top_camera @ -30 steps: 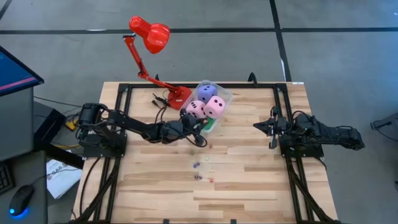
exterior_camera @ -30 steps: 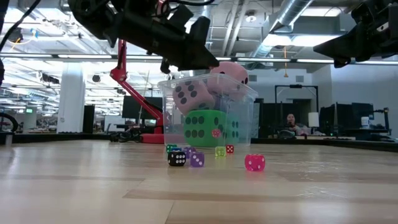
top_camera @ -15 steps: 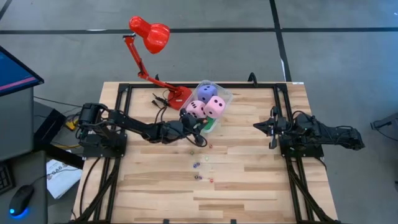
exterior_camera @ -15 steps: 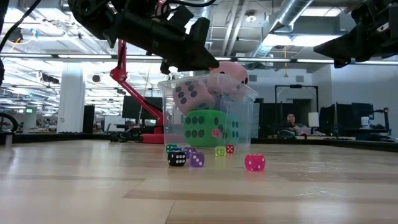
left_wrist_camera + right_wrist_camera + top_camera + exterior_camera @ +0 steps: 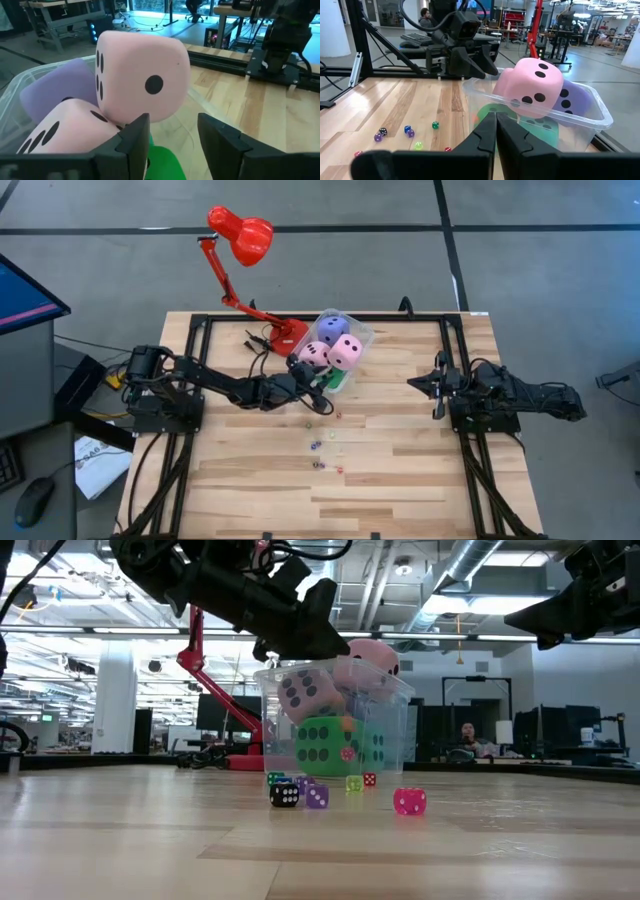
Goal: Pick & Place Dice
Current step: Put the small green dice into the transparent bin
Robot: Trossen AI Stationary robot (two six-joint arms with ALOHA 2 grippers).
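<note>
A clear tub at the table's far middle holds the big soft dice. Two pink ones lie on top, beside a purple one. A green one sits under them on the tub's floor. Several tiny coloured dice lie on the wood nearer the front. My left gripper hovers open at the tub's left side, level with the pink dice. Whether a finger brushes a die, I cannot tell. My right gripper waits shut at the table's right side.
A red desk lamp stands with its base just left of the tub, close to my left arm. Black rails run along both sides of the table. The front half of the wooden top carries only the tiny dice.
My left gripper has kept its place, open beside the tub. A tiny orange die is now in the tub; the big dice and the other tiny dice lie as before.
</note>
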